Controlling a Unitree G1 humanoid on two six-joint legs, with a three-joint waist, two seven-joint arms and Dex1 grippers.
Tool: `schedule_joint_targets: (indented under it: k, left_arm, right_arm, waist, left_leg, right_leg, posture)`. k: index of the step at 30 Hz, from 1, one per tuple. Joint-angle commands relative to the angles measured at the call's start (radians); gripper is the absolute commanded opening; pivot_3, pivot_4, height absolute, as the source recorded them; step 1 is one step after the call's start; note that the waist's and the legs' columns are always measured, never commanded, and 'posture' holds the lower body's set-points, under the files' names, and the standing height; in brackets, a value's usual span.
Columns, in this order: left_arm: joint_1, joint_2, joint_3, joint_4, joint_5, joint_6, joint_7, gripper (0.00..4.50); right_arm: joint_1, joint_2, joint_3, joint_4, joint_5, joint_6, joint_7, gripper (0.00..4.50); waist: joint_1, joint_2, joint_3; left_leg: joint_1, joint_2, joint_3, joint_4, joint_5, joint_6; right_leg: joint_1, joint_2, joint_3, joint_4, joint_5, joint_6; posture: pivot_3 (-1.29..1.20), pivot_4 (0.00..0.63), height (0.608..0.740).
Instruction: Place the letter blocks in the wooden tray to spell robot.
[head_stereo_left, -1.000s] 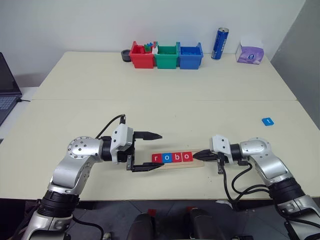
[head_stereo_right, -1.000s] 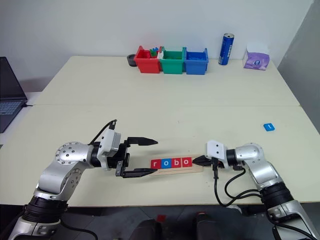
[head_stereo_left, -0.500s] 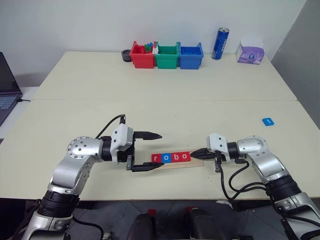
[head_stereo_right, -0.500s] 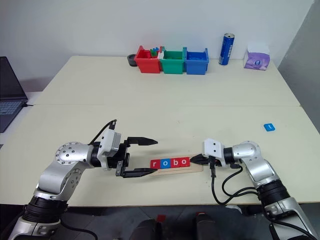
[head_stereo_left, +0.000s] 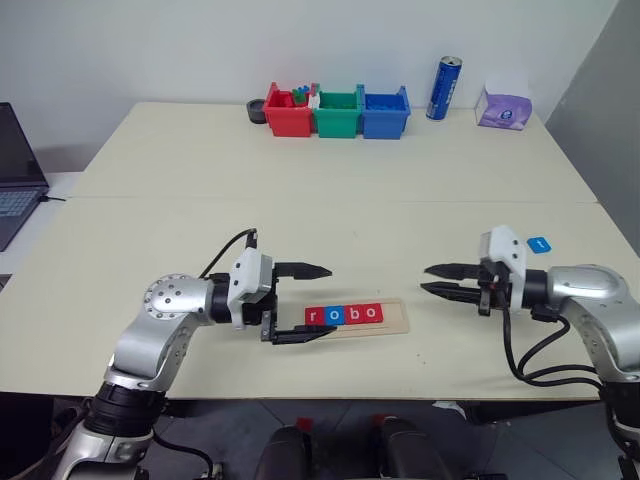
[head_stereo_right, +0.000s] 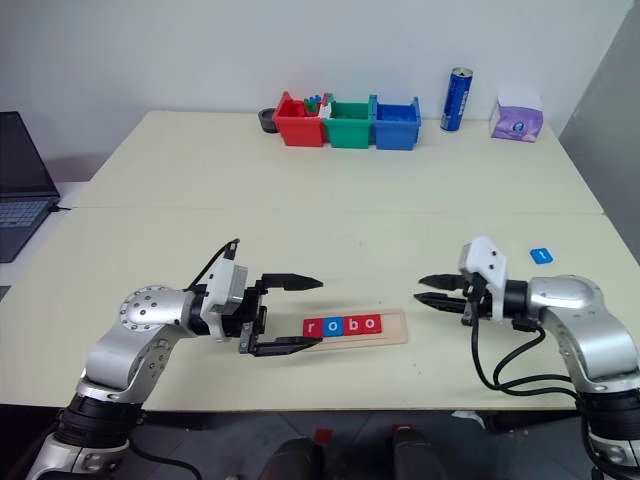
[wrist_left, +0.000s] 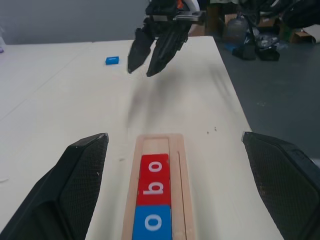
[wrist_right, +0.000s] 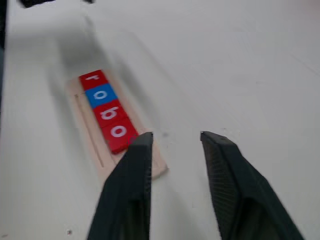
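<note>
Tiles (head_stereo_left: 343, 315) spelling "robo" sit in a row in the tray (head_stereo_left: 392, 321), which lies near the front edge of the tabletop (head_stereo_left: 320, 215), about midway along it; red r, blue o, red b, red o, with the tray's right end bare. The last tile (head_stereo_left: 538, 243), blue, lies flat near the right edge, well apart from the tray. Left gripper (head_stereo_left: 308, 302) hangs level at the tray's left end, fingers spread wide, one on each side of that end, holding nothing. Right gripper (head_stereo_left: 438, 279) hangs above the tabletop to the right of the tray, between it and the blue tile, pointing toward the tray, fingers partly apart and empty. Three bins (head_stereo_left: 335, 111), a can (head_stereo_left: 441, 87) and a tissue pack (head_stereo_left: 500, 106) stand along the back edge.
</note>
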Motion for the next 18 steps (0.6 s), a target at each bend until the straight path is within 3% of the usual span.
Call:
schedule_joint_targets:
  k: [1, 5, 12, 18]
  left_arm:
    - [-0.041, -0.029, -0.016, -0.019, 0.001, -0.004, 0.029, 4.50]
    - [-0.077, -0.092, -0.046, 0.002, 0.024, -0.010, 0.078, 4.50]
    - [-0.155, -0.268, -0.116, 0.043, 0.105, -0.011, 0.251, 4.50]
    - [-0.281, -0.442, -0.212, 0.226, 0.267, -0.053, 0.415, 4.50]
  right_arm:
    - [0.053, 0.033, -0.071, -0.085, 0.005, 0.024, -0.127, 3.02]
    - [0.126, 0.107, -0.117, -0.109, -0.083, -0.015, -0.320, 4.40]
    - [0.132, 0.186, -0.216, -0.019, -0.180, -0.007, -0.584, 4.45]
    - [0.044, 0.150, -0.269, 0.179, -0.209, -0.059, -0.650, 4.45]
  waist:
    - [-0.001, 0.000, 0.000]
    - [-0.001, 0.000, 0.000]
    - [-0.003, 0.000, 0.000]
    - [-0.002, 0.001, -0.001]
  left_leg:
    - [0.000, 0.000, 0.000, 0.000, 0.000, 0.000]
    - [0.000, 0.000, 0.000, 0.000, 0.000, 0.000]
    - [0.001, -0.001, 0.002, 0.000, 0.000, 0.000]
    - [0.001, -0.003, 0.003, 0.000, 0.000, 0.000]
  right_leg:
    - [0.000, 0.000, 0.000, 0.000, 0.000, 0.000]
    - [0.000, 0.001, 0.001, 0.000, 0.000, 0.000]
    - [0.000, 0.001, 0.002, 0.001, 0.000, 0.000]
    - [0.000, 0.001, 0.004, 0.001, 0.000, 0.000]
  posture:
    - [0.00, 0.150, 0.740]
    - [0.00, 0.150, 0.740]
    - [0.00, 0.150, 0.740]
    - [0.00, 0.150, 0.740]
